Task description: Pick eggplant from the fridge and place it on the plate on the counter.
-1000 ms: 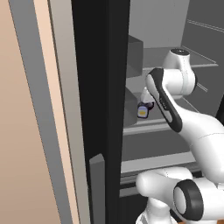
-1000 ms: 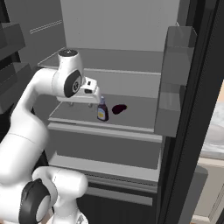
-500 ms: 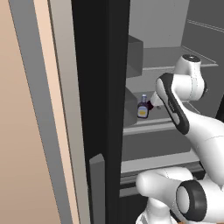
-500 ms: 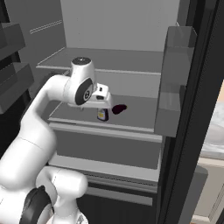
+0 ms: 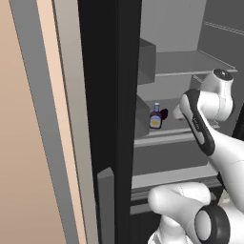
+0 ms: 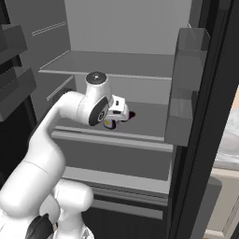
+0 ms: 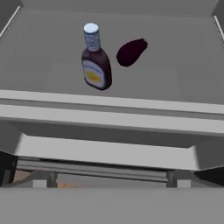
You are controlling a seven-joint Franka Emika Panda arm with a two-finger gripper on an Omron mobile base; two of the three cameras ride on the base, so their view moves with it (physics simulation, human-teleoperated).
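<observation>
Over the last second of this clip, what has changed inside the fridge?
The arm has swung its hand to the right and lower, in front of the middle shelf. The gripper has opened slightly wider and holds nothing. The eggplant and the bottle stayed where they were on the shelf, side by side; the fridge is open as before.

On the middle fridge shelf (image 7: 175, 78) a dark sauce bottle (image 7: 96, 59) stands upright just left of the eggplant (image 7: 131, 52), close but apart. The shelf right of the eggplant and in front of both lies bare. In the right base view, door bins (image 6: 184, 88) crowd the right side.
</observation>
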